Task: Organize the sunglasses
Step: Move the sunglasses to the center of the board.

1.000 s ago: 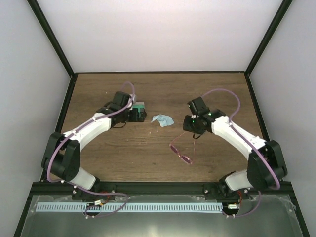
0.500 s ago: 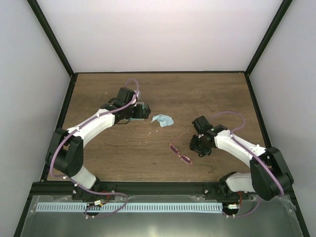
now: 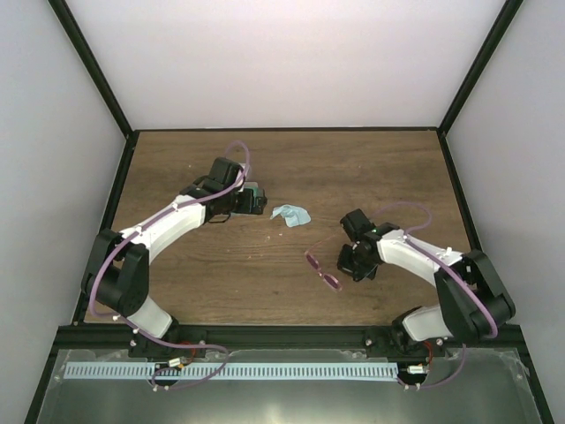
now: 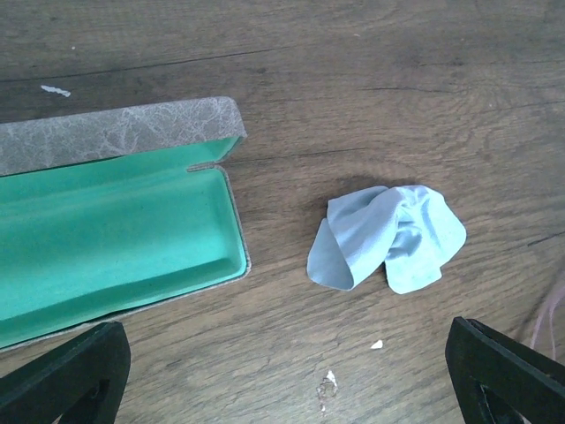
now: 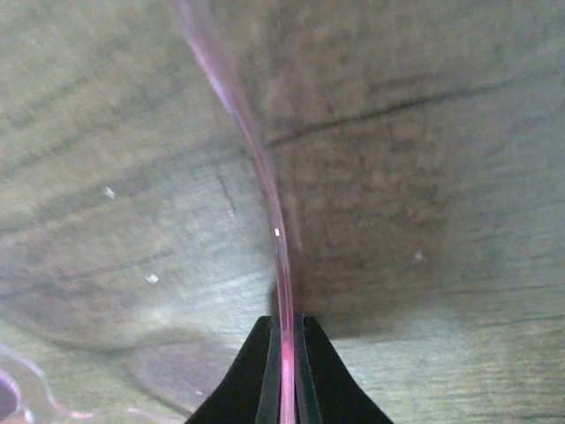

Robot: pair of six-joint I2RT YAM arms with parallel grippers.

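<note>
The sunglasses (image 3: 323, 270), thin-framed with pink lenses, lie on the wooden table right of centre. My right gripper (image 3: 350, 261) is down at the table beside them, shut on one slim pink temple (image 5: 265, 185), which runs away from the fingertips (image 5: 307, 371) in the right wrist view. A lens edge shows at that view's lower left corner. My left gripper (image 3: 252, 200) hovers wide open at the back left; its two fingers (image 4: 62, 375) frame bare wood between the open case and the cloth, holding nothing.
A grey case with a green lining (image 4: 106, 238) lies open at the back left (image 3: 250, 196). A crumpled light blue cloth (image 4: 388, 237) rests right of it (image 3: 290, 215). Small white crumbs (image 4: 328, 378) dot the wood. Black frame rails edge the table.
My right arm came down and toward the front to the sunglasses, and its jaws closed on the temple. The left gripper shifted slightly over the case and stayed open.
</note>
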